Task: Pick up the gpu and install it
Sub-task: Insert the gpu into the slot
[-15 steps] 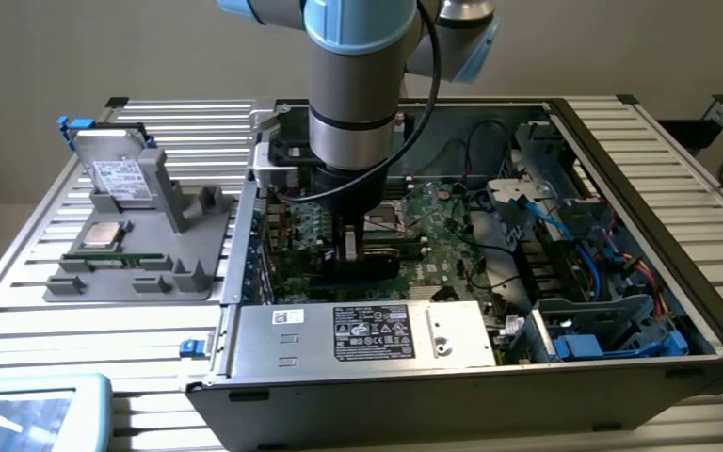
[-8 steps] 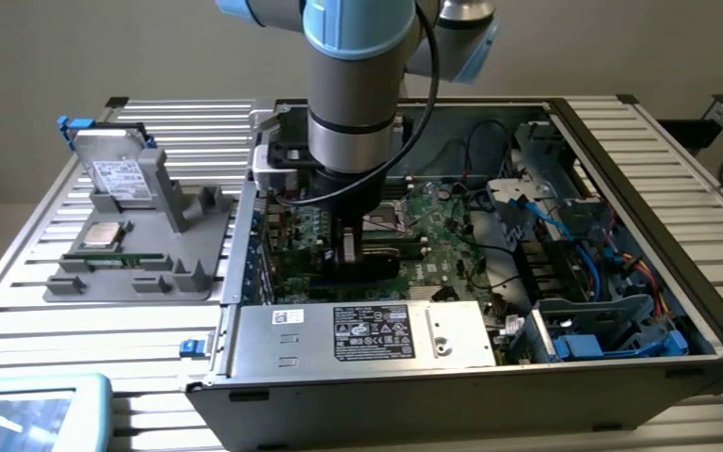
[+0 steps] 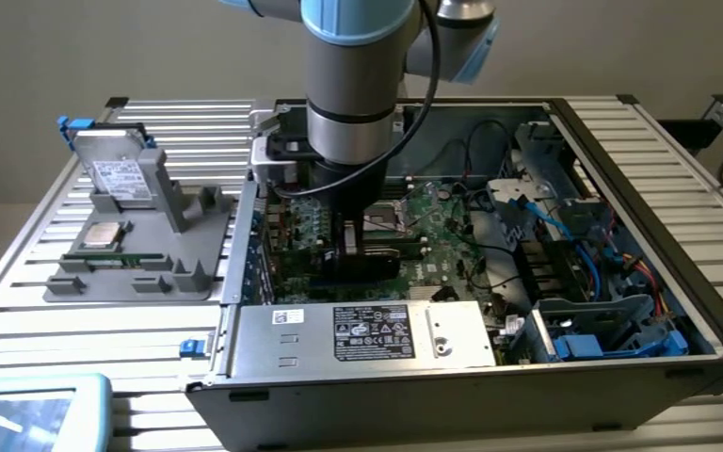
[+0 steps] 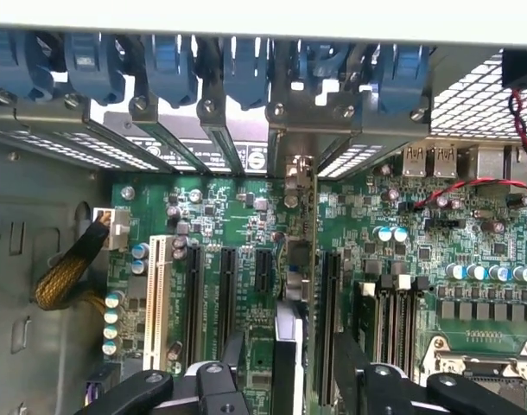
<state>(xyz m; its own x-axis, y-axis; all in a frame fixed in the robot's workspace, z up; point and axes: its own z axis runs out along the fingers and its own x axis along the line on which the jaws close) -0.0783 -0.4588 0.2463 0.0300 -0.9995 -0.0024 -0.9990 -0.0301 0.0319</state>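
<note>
Green gpu stands edge-on in the motherboard slot, long axis running away from my gripper, between my parted, unclamped jaws

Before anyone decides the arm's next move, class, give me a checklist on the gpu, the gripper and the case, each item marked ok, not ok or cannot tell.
1. gpu standing on edge over a motherboard slot: ok.
2. gpu fully pressed into the slot: cannot tell, the contact edge is hidden.
3. gpu's metal end bracket lined up with the rear slot opening: ok.
4. gripper open, with a finger on either side of the card: ok.
5. Fingers clear of the card: cannot tell.
6. Arm inside the open computer case, not against the power supply: ok.
</note>
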